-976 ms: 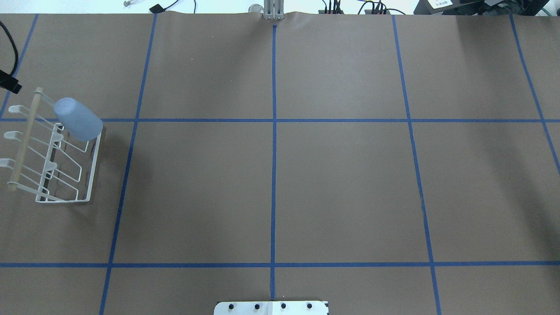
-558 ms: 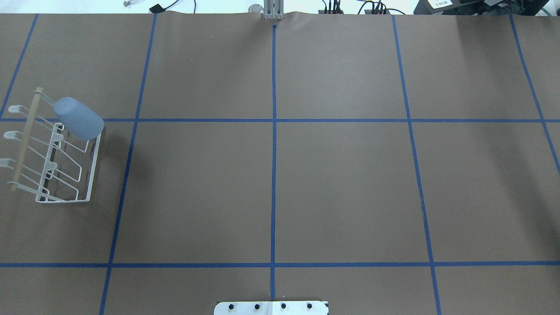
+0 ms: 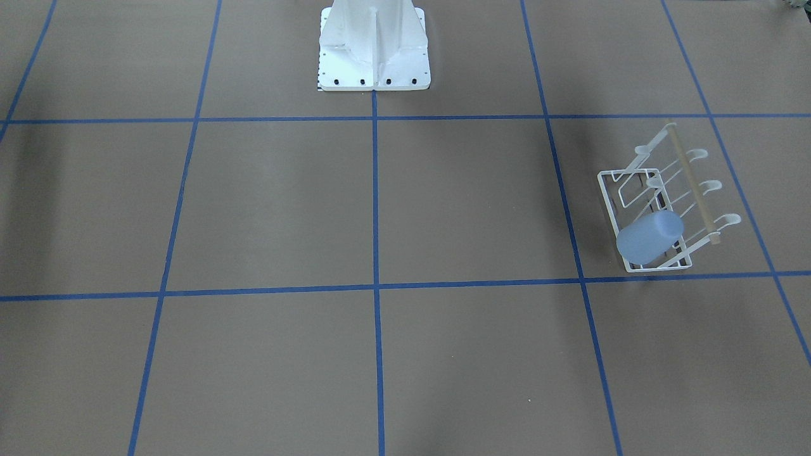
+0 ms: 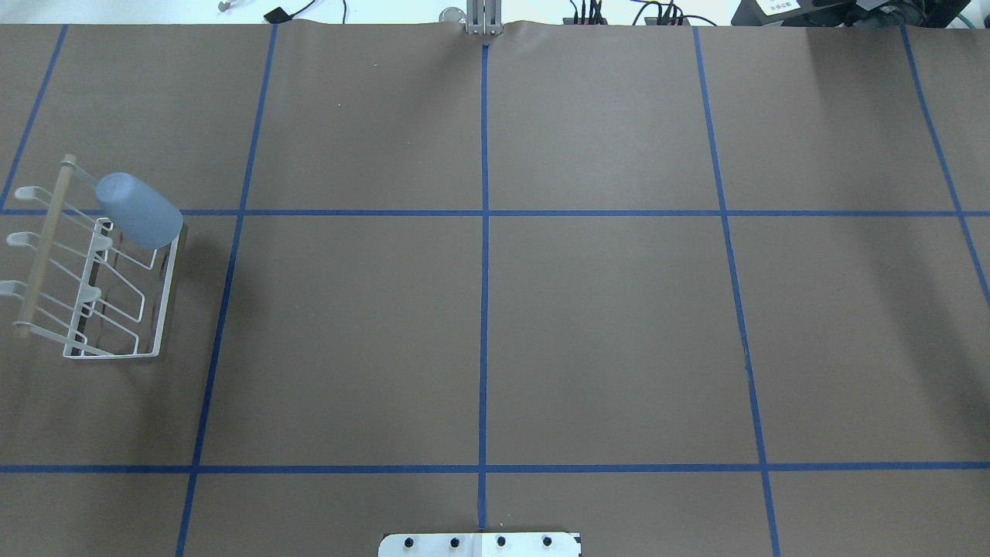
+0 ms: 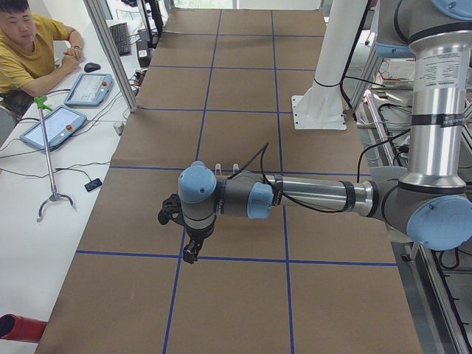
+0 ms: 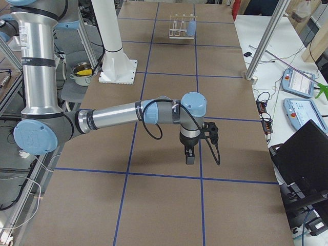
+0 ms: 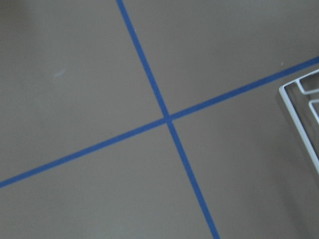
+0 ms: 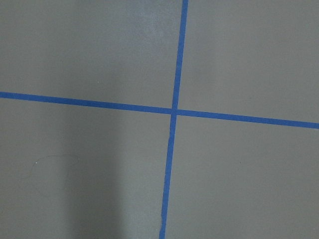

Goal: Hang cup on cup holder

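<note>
As we list from the robot's side outward, our first entry is the white pedestal base (image 4: 479,545), bolted at the near edge of the brown tabletop (image 4: 619,333), which blue tape (image 4: 483,325) divides into a grid.

Next we enter the left pincer (image 5: 190,254): on the near arm of the left side view, stretched low over the tabletop, pointing down above a tape line. It shows in that view alone, so we cannot tell whether it is spread or pressed together. Its wrist camera takes in a tape crossing and one corner of the cup holder (image 7: 293,113).

We enter the right pincer (image 6: 189,159): on the near arm of the right side view, likewise pointing down above the tabletop, just beside a tape line and well apart from the cup holder. Here too we cannot tell how its jaws stand. Its wrist camera looks on a tape crossing.

We enter the cup holder (image 4: 158,309): a white wire rack standing on the tabletop at the robot's far left, its rectangular base frame flat, its looped prongs slanting up toward a light wooden dowel (image 4: 45,247).

We enter the cup (image 4: 139,220): pale blue, seated tilted over the prong at the end of the cup holder farthest from the robot, narrower end up toward the dowel, wider end down by the base frame. Neither pincer touches it.

Last we enter an operator (image 5: 29,44): in a yellow shirt, seated at a white side table beyond the tabletop's far edge.
</note>
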Tool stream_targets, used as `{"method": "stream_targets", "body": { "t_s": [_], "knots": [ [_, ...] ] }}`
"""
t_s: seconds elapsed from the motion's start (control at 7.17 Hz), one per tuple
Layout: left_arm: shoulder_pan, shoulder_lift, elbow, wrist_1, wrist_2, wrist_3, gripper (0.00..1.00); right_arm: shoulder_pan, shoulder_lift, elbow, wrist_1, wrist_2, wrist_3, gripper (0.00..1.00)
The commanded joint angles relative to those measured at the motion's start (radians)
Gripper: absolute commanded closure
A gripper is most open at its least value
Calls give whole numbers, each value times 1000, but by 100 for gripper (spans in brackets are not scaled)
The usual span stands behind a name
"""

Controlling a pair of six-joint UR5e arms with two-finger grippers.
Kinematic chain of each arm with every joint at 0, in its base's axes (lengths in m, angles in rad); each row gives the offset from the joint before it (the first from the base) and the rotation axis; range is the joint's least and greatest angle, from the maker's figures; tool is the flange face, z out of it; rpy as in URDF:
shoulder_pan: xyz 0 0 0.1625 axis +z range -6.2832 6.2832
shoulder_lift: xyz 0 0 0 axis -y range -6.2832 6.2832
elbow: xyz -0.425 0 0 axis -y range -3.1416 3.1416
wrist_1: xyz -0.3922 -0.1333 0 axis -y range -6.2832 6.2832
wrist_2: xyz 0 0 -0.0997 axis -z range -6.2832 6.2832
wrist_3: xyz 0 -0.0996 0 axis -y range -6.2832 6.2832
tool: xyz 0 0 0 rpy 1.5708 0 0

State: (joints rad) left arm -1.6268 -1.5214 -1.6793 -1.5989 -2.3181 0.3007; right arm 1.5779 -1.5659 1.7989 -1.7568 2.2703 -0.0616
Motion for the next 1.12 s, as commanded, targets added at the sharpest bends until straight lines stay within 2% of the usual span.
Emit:
{"method": "stream_targets", "body": {
  "t_s": [0.0, 0.98],
  "knots": [
    [-21, 35, -13, -1, 3, 0, 2, 2, -11, -3, 5, -2, -10, 0],
    [-21, 61, -62, -4, 8, 5, 2, 1, -17, -3, 5, 5, 6, 0]
  ]
}}
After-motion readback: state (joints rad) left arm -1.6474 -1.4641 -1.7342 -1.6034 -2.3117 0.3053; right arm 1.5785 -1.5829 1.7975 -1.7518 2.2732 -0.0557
